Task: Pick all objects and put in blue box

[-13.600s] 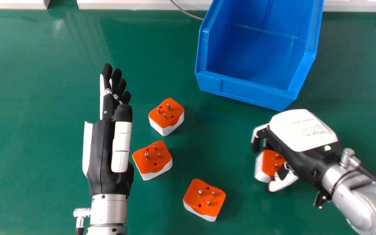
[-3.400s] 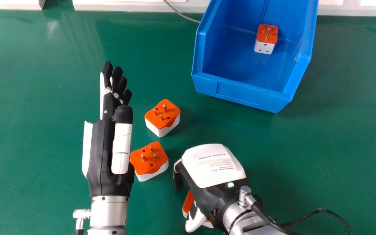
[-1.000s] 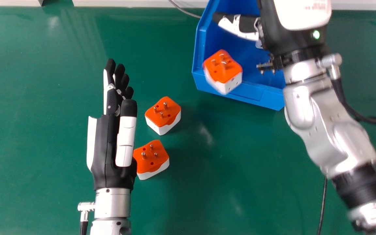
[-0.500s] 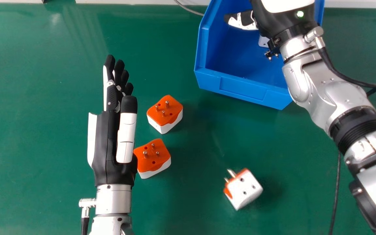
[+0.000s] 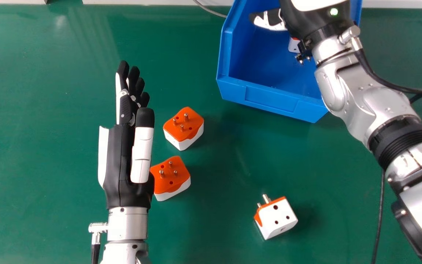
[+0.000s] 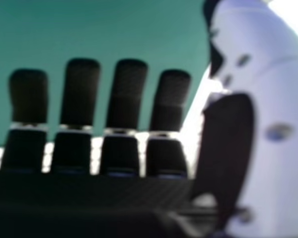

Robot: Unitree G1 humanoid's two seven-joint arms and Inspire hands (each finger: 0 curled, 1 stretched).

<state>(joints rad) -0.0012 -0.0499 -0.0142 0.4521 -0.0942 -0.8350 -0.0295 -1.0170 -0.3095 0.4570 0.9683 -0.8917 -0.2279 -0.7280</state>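
Over the blue box is my right hand, its thumb extended toward the box's left wall. The right hand view has this hand open, with straight fingers and nothing in its grasp. Partly behind it, an orange-and-white plug adapter lies inside the box. Another adapter rests on its side on the table, socket holes showing. Right of my open left hand are two adapters with pins up: one farther back, the other nearer, its left edge hidden behind the hand.
The green table carries everything. A grey cable runs to the box's left side, and a white ledge lines the far edge. My right forearm crosses the table's right side, a black cable beside it.
One adapter went into the box earlier. My right hand moved from a second adapter up to the box; that adapter was in mid-air by the front wall, then tumbled onto the table.
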